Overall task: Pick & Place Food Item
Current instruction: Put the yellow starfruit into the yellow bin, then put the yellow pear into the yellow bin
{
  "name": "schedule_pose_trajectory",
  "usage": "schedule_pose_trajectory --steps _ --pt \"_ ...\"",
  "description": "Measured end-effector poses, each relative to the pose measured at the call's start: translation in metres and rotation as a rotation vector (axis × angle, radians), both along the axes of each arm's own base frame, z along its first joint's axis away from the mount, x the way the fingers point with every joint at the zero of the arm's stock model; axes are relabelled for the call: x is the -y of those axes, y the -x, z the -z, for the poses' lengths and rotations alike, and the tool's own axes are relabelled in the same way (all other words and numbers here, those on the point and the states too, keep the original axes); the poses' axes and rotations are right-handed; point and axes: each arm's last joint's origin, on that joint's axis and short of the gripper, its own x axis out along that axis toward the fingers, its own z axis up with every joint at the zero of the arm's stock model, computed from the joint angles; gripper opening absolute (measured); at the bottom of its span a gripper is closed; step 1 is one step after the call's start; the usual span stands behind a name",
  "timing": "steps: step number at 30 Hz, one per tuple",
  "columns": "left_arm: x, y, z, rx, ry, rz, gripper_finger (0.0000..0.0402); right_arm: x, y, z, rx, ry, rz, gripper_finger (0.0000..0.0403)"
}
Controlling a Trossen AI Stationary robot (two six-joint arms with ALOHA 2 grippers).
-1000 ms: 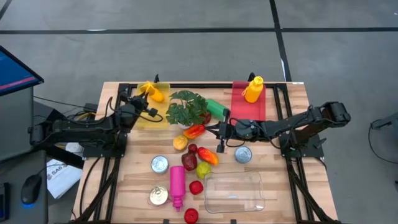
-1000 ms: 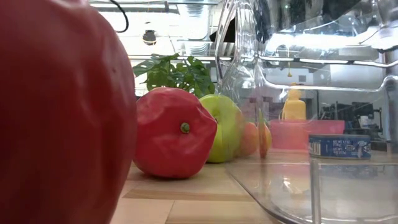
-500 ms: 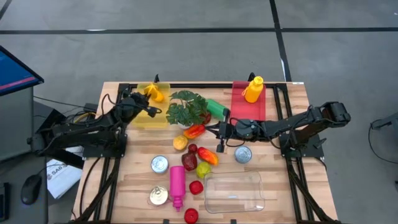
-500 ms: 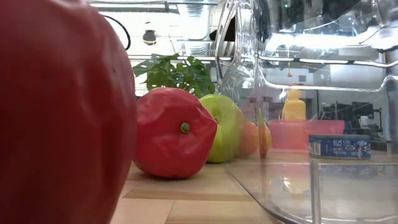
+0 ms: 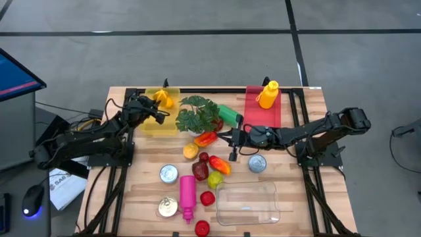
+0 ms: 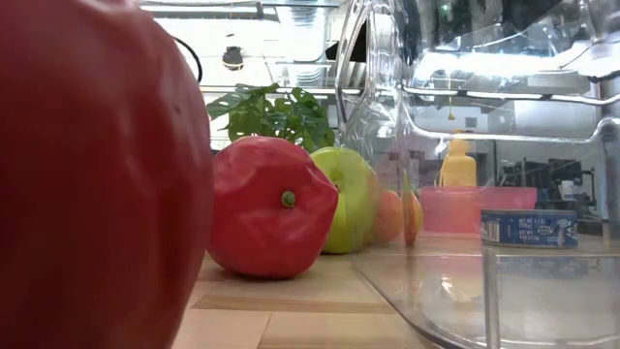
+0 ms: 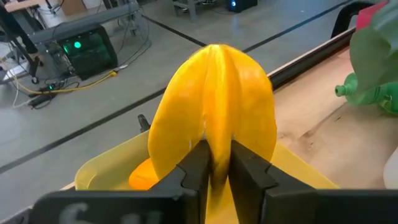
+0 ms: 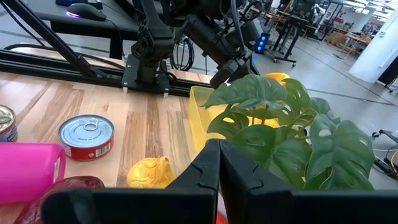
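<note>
My left gripper (image 5: 155, 110) holds a yellow ridged fruit (image 7: 214, 106) and hovers over the yellow bin (image 5: 162, 126) at the table's far left. A second orange-yellow piece (image 7: 144, 176) lies in that bin (image 7: 102, 169). My right gripper (image 5: 231, 150) is shut and empty, high over the table's middle, beside the orange and red peppers (image 5: 221, 165). In the right wrist view its fingers (image 8: 219, 163) point at the leafy plant (image 8: 280, 121) and the yellow bin (image 8: 202, 115). My left gripper pinches the yellow fruit by its lower middle ridge (image 7: 216, 152) between its two fingers (image 7: 194, 167). The fruit stands upright past the fingertips, lifted clear above the yellow bin.
A red bin (image 5: 263, 116) with a yellow bottle (image 5: 268, 94) sits at the far right. A green bottle (image 5: 229, 115), cans (image 5: 169, 173), a pink bottle (image 5: 187, 193), a red pepper (image 6: 271, 219), a green apple (image 6: 351, 208) and a clear container (image 5: 248, 203) crowd the middle and near side.
My left gripper has come down a little, carrying the yellow fruit over the yellow bin. It has opened slightly but still holds the fruit. My right arm has kept still.
</note>
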Motion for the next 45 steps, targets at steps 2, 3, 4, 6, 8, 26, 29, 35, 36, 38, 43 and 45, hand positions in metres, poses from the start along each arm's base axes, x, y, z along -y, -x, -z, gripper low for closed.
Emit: schedule_pose_trajectory --steps 2,3,4,6,8,26,29,35,36,38,43,45 --pt "0.000 0.000 0.000 -0.002 0.005 -0.001 0.0061 0.000 0.000 0.000 0.000 0.000 0.000 0.0001" --pt "0.000 0.000 0.001 -0.005 0.007 -0.001 0.0069 0.000 0.000 0.000 0.000 0.000 0.000 0.0001" --pt "0.000 0.000 0.001 -0.007 0.008 -0.001 0.0077 0.000 0.000 0.000 0.000 0.000 0.000 0.0001" --pt "0.000 0.000 0.001 -0.008 0.009 -0.001 0.0093 0.000 0.000 0.000 0.000 0.000 0.000 0.0001" --pt "0.000 0.000 0.001 -0.008 0.009 -0.001 0.0109 0.000 0.000 0.000 0.000 0.000 0.000 0.0001" --pt "0.005 -0.008 -0.009 0.074 -0.060 0.057 0.0099 0.000 0.000 0.000 0.000 0.000 0.000 0.0001" --pt "0.009 -0.011 -0.011 0.093 -0.075 0.088 0.0077 0.000 0.000 0.000 -0.004 0.001 0.000 0.0001" --pt "0.014 -0.016 -0.013 0.111 -0.084 0.133 0.0035 0.000 0.000 0.001 -0.009 0.002 0.000 0.0001" --pt "0.015 -0.017 -0.013 0.112 -0.084 0.141 0.0029 0.000 0.000 0.001 -0.011 0.002 0.000 0.0001" --pt "0.018 -0.019 -0.013 0.113 -0.083 0.161 0.0018 0.000 0.000 0.001 -0.013 0.002 0.000 0.0001" --pt "0.027 -0.024 -0.013 0.116 -0.079 0.225 0.0001 0.000 0.001 0.003 -0.037 0.008 -0.002 0.0001" --pt "0.032 -0.026 -0.013 0.120 -0.076 0.254 0.0001 -0.001 0.002 0.004 -0.057 0.015 -0.005 0.0001"
